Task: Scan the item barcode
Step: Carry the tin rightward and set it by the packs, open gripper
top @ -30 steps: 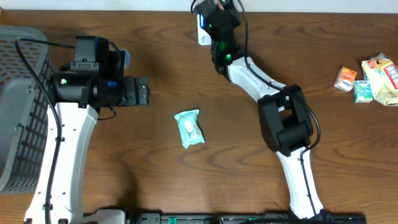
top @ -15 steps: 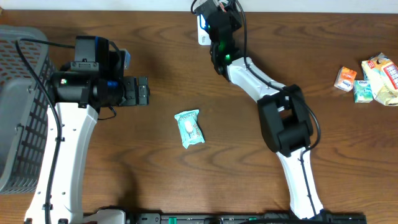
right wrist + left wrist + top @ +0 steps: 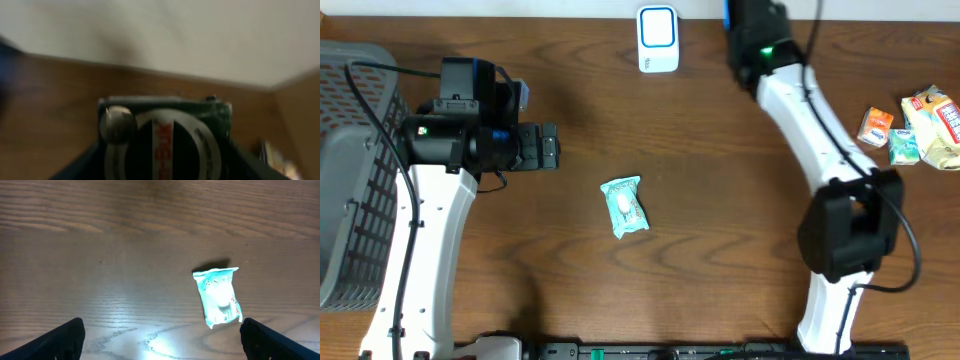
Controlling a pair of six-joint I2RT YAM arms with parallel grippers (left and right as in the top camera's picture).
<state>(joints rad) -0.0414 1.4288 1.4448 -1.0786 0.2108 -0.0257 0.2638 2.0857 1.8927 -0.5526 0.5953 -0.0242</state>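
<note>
A dark brown wooden table (image 3: 590,110) with bold grain, lamp glare near, pale wall (image 3: 200,35) at its far edge

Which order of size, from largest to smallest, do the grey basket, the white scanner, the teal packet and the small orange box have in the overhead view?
1. grey basket, by far the largest, though partly cut off.
2. white scanner and teal packet: they look alike, so I do not rank them.
3. small orange box.

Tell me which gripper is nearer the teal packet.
Left. The left gripper is just left of the teal packet; the right gripper, gripping a dark green pack, is far beyond it.
</note>
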